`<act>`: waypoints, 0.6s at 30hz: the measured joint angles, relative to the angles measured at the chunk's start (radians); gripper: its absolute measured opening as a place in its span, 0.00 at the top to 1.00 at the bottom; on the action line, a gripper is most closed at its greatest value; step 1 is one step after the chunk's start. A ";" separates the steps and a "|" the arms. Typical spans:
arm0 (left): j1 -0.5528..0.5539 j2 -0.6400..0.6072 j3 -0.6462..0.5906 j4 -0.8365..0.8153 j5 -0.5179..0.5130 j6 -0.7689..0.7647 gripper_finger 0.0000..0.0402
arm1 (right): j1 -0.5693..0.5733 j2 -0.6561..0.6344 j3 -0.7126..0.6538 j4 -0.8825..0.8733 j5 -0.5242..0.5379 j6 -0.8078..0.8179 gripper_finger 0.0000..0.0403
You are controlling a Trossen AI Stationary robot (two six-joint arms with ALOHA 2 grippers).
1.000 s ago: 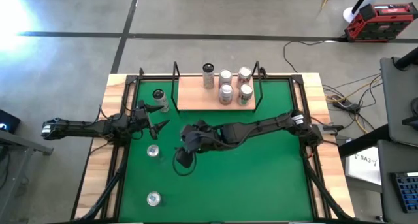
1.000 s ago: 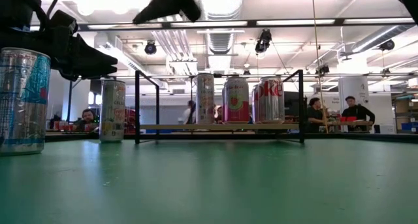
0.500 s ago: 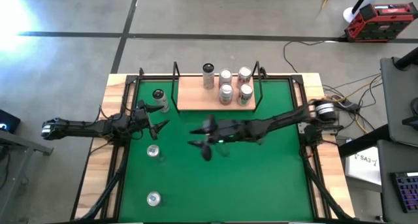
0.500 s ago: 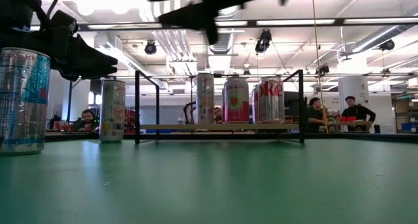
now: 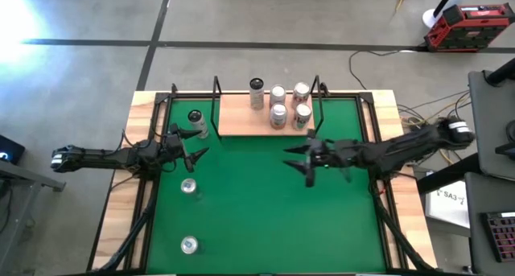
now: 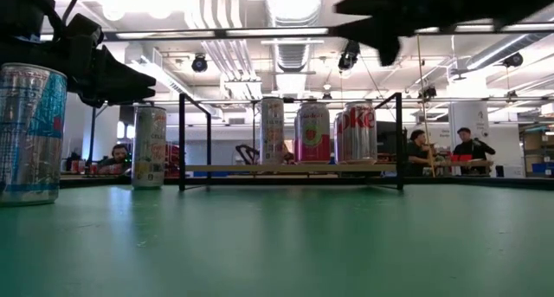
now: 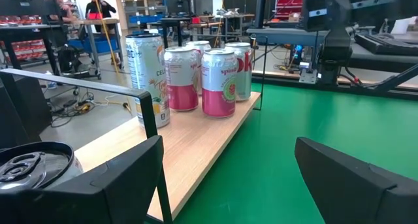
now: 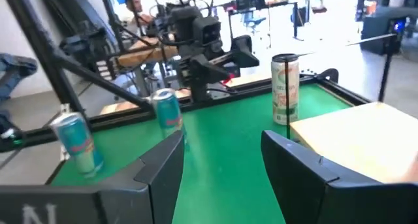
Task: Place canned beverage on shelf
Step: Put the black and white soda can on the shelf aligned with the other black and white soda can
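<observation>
The shelf point(image 5: 241, 119) stands at the mat's far edge with several cans point(image 5: 278, 113) upright on its board point(image 7: 196, 139). A tall can point(image 5: 195, 123) stands on the mat just left of the shelf. Two more cans point(image 5: 188, 186) point(image 5: 188, 245) stand on the mat's left side. My left gripper point(image 5: 191, 153) waits open at the left, level, near the tall can point(image 7: 32, 165). My right gripper point(image 5: 299, 157) hovers over the mat right of centre, below the shelf's right end. Its fingers point(image 8: 163, 172) stand a little apart with nothing between them.
Black frame rods point(image 5: 153, 147) run along the wooden table border point(image 5: 121, 220) on both sides. Bare green mat point(image 5: 273, 220) spreads across the middle and near right. Beyond the far edge, people point(image 6: 474, 150) are in the room.
My right gripper has drawn back quickly from the mat's left-centre toward the table's right edge, its arm folding back with it. It carries nothing. The cans and the shelf stand as before.
</observation>
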 joint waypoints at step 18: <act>0.000 0.000 0.000 0.000 0.000 0.000 0.17 | -0.005 -0.594 -0.451 -0.008 0.069 -0.062 0.52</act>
